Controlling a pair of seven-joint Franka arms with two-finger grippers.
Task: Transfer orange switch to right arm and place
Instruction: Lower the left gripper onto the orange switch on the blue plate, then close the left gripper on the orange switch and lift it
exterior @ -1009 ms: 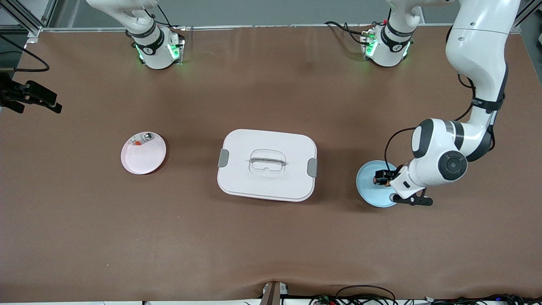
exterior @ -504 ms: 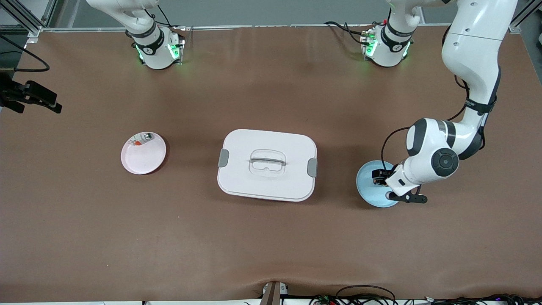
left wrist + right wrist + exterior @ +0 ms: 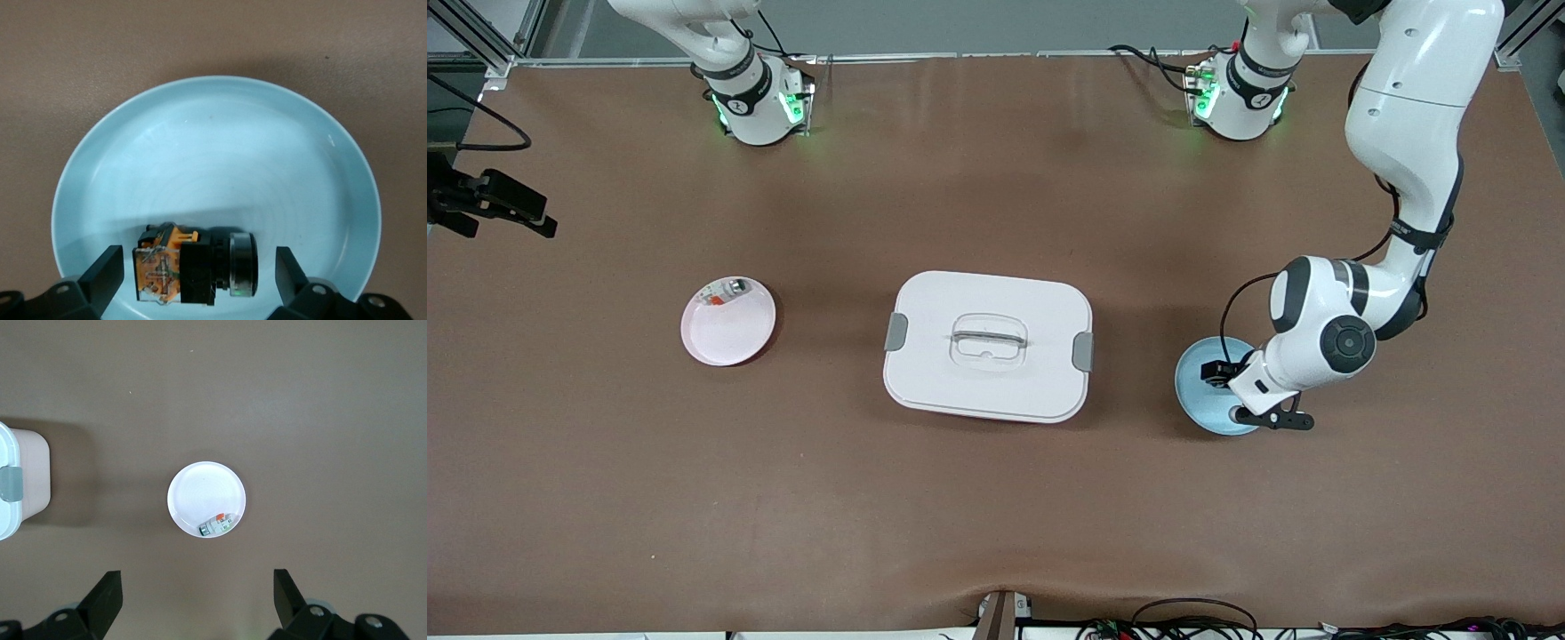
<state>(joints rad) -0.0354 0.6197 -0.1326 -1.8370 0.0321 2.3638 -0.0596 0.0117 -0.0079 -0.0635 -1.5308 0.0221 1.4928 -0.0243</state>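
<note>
The orange switch [image 3: 193,270], a black button body with an orange block at one end, lies on its side in the light blue plate [image 3: 220,153]. My left gripper [image 3: 197,267] is low over that plate [image 3: 1197,391], open, with one finger on each side of the switch and a gap to both. In the front view the left gripper [image 3: 1216,373] hides the switch. My right gripper [image 3: 197,587] is open and empty, high above the table over the pink plate [image 3: 205,497]; its hand is at the left edge of the front view.
The pink plate [image 3: 729,322] lies toward the right arm's end and holds a whitish-silver part with a red-orange patch [image 3: 725,291]. A white lidded box [image 3: 987,347] with grey clasps stands mid-table between the two plates. Its corner shows in the right wrist view [image 3: 17,487].
My left arm has moved down a little, bringing its open gripper closer to the blue plate. The right arm has not moved.
</note>
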